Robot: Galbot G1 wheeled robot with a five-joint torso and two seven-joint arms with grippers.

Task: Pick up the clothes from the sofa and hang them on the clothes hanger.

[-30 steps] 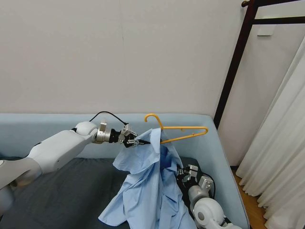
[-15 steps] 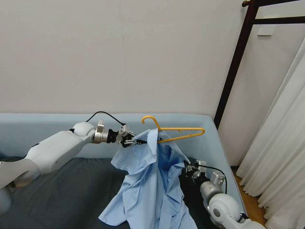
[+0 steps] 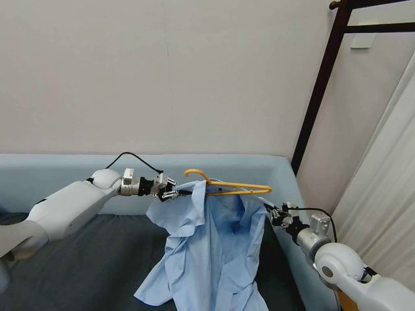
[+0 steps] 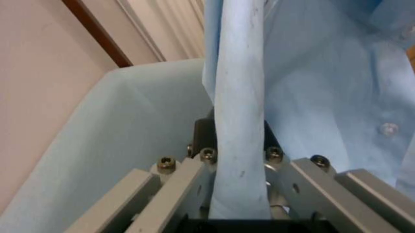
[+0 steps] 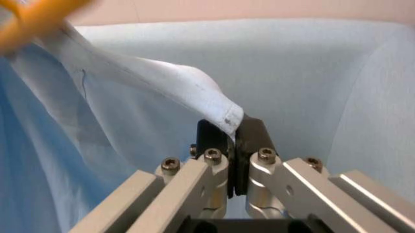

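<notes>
Starting closest in: the right gripper (image 3: 275, 212) sits over the sofa's (image 3: 58, 165) right-hand edge. Its jaws are pinched narrow on a thin fold at the shirt's (image 3: 214, 259) edge, and the wrist view shows the cloth pulled taut away from them. Across from it, over the middle of the sofa near the backrest, the left gripper (image 3: 170, 194) is clamped on a rolled strip of the same blue shirt.

So the shirt is up in the air, stretched between the two arms with the orange hanger (image 3: 240, 188) threaded into just one of its shoulders. My guess is they pull from opposite sides to keep the top spread open so the other shoulder can go over the hanger's bare end. I can't tell whether either gripper touches the hanger itself. The shirt's tail droops toward the dark seat cushion (image 3: 97, 253).

Further back, past the sofa's right end, there's a dark wooden rack pole (image 3: 318, 97) by the wall, next to a white curtain (image 3: 382, 194). The hanger isn't on the rack yet.
</notes>
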